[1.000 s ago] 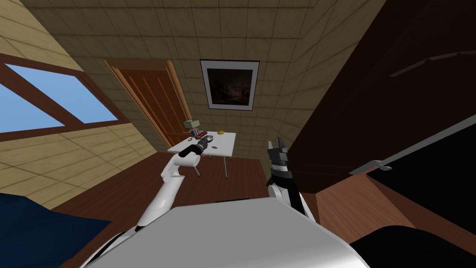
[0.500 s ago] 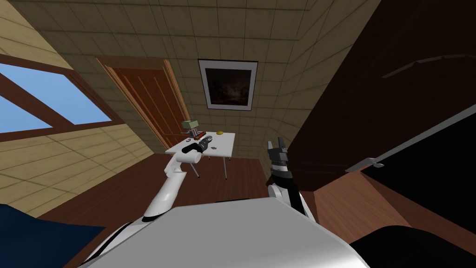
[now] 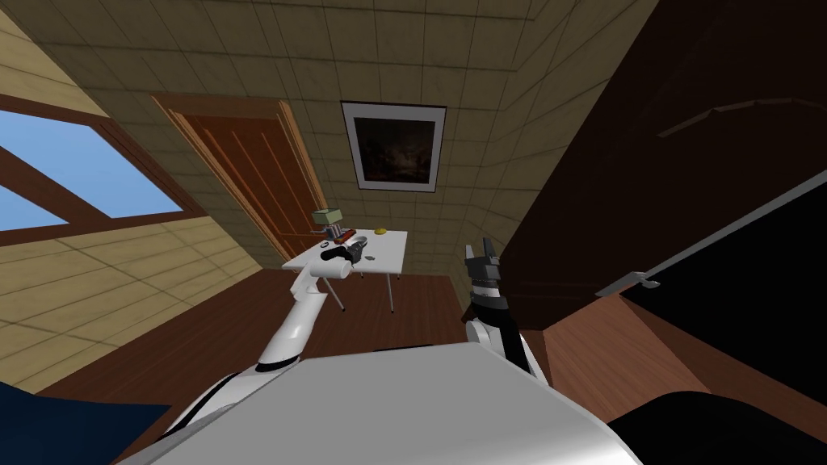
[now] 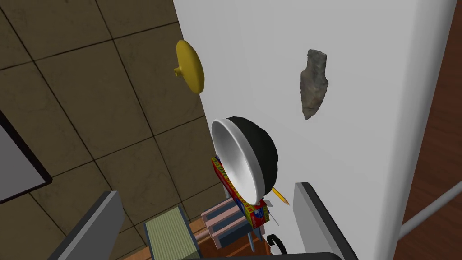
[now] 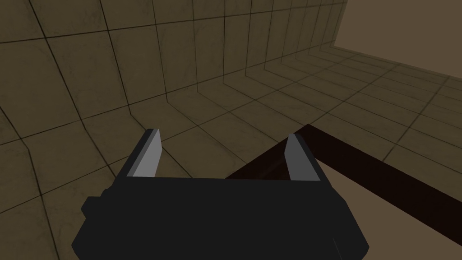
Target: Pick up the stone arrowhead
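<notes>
My left gripper (image 4: 206,189) is released, its two fingers (image 4: 316,219) spread wide with nothing between them. It hangs in front of the white table (image 4: 370,40), looking across the top toward the wall. The arrowhead (image 4: 314,83) lies flat on bare tabletop ahead of the gripper, untouched and well apart from the fingertips. It is grey and mottled, with its tip pointing back toward my gripper and its notched base away. It sits in line with the nearer finger rather than the middle of the gap.

A bowl (image 4: 246,158), black outside and white inside, sits closer to the gripper and farther back, apart from the arrowhead. Beyond it, by the table's far edge at the wall, is a yellow lid (image 4: 191,67) with a small knob. A red box (image 4: 237,196) shows just behind the bowl, though I cannot tell if they touch. A pencil (image 4: 280,196) lies beside it, and a green box (image 4: 167,234) sits at the far left.

In the head view the table (image 3: 389,250) stands far ahead against the tiled wall, right of a wooden door (image 3: 250,178), and my left arm reaches out to it. My right gripper (image 3: 484,247) is held up to the right of the table, well apart from it. Its fingers (image 5: 149,151) are parted too and hold nothing.
</notes>
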Controlling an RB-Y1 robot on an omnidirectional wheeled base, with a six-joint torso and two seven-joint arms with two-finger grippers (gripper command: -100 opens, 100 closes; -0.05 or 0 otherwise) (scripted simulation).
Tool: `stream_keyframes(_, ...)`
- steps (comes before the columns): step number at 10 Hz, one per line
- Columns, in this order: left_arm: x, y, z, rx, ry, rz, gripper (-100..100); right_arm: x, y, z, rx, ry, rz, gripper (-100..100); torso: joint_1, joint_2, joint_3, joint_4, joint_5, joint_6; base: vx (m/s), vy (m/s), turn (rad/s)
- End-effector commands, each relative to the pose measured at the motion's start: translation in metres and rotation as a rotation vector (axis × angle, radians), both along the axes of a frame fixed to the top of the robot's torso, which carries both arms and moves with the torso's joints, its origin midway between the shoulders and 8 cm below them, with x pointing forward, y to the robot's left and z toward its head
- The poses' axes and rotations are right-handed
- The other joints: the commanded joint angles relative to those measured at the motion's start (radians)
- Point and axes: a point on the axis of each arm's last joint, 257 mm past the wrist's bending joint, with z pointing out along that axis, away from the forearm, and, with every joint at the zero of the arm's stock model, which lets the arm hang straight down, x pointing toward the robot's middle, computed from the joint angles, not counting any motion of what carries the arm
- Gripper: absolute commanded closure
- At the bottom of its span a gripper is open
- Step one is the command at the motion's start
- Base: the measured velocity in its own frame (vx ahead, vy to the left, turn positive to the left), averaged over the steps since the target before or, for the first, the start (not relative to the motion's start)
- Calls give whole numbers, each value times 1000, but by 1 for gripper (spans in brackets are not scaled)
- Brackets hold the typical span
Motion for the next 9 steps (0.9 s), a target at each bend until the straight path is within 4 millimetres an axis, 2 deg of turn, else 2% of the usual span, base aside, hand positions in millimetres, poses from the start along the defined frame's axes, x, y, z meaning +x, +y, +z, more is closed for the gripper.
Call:
stream_keyframes(1,-4,2,-13,1,54,6,-100,0,0,0,0,0,0,0,0,0,0,0,0,0,39,20,-52)
stream_keyframes(8,-13,7,-49,2,227,25,-100,0,0,0,0,0,0,0,0,-2,-1,0,0,0,38,17,-33)
stream_keyframes(9,-15,8,-59,0,277,28,-100,0,0,0,0,0,0,0,0,0,0,0,0,-1,55,25,-76)
